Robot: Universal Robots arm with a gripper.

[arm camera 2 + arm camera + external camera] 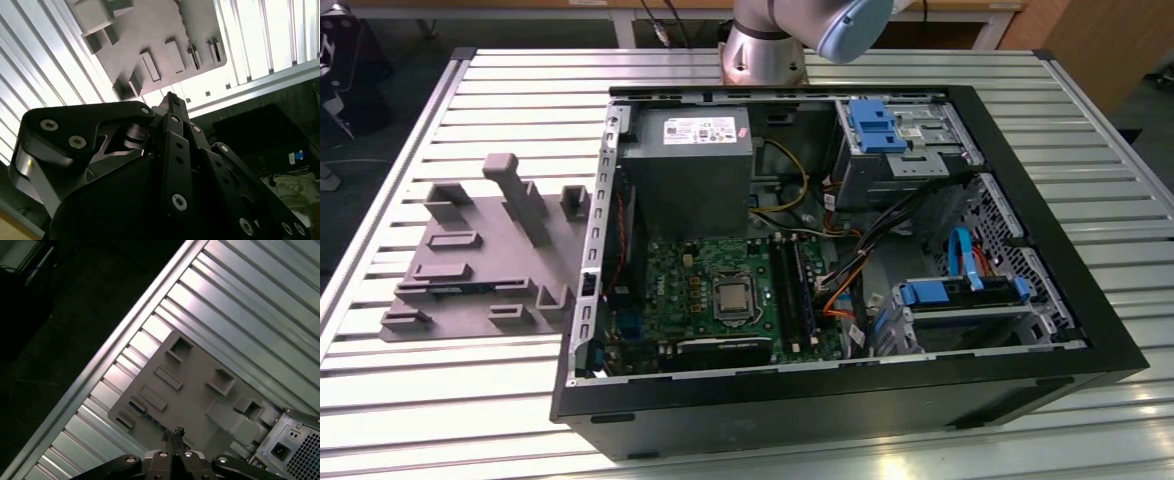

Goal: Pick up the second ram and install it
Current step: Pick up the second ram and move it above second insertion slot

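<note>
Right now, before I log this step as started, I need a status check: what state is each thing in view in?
Pincer: shut, holding nothing, apart from the grey holder block.
Second ram: lying in a recess of the grey holder block, not picked up.
Computer case: on its side, panel off, inside exposed.
Motherboard memory slots: cannot tell whether any is filled.

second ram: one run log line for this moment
gripper: shut, holding nothing | position: over grey holder block | second ram: in the block, not yet picked | pc case: open
</note>
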